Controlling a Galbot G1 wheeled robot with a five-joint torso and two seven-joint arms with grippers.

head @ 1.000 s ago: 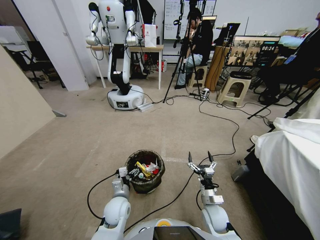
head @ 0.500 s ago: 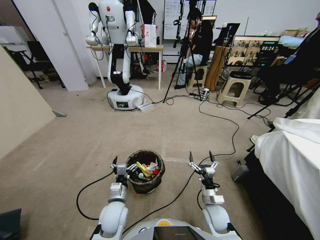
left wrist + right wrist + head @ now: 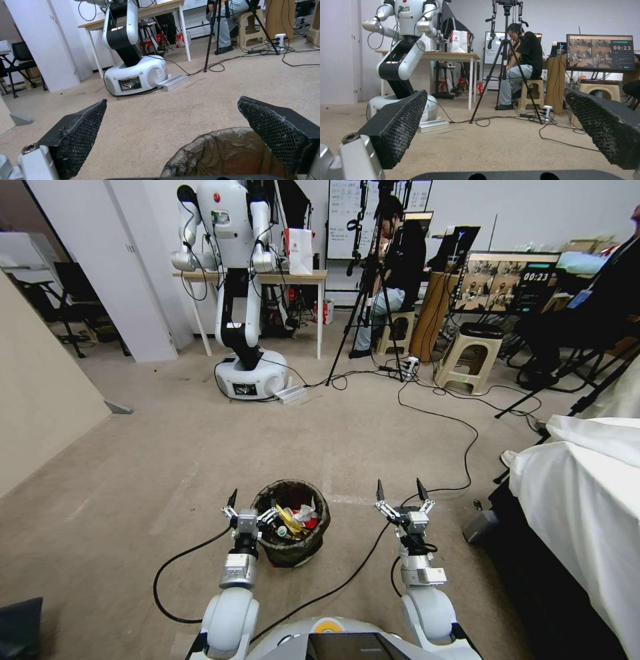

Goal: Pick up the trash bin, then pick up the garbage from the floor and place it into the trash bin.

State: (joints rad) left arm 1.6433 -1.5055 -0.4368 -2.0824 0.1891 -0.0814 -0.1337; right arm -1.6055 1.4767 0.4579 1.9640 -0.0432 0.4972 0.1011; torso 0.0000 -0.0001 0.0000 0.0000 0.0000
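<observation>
The bin [image 3: 291, 521] stood on the floor [image 3: 167, 460], litter [image 3: 293, 515] inside. The left claw [image 3: 249, 507] gaped empty just beside its left rim, nearer than the right claw [image 3: 400, 492], which hung open, apart on the bin's other side.

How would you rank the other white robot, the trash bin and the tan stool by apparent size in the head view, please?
1. The other white robot, clearly largest.
2. The trash bin and tan stool look alike; the bin is nearer the camera, so I won't rank them.
</observation>
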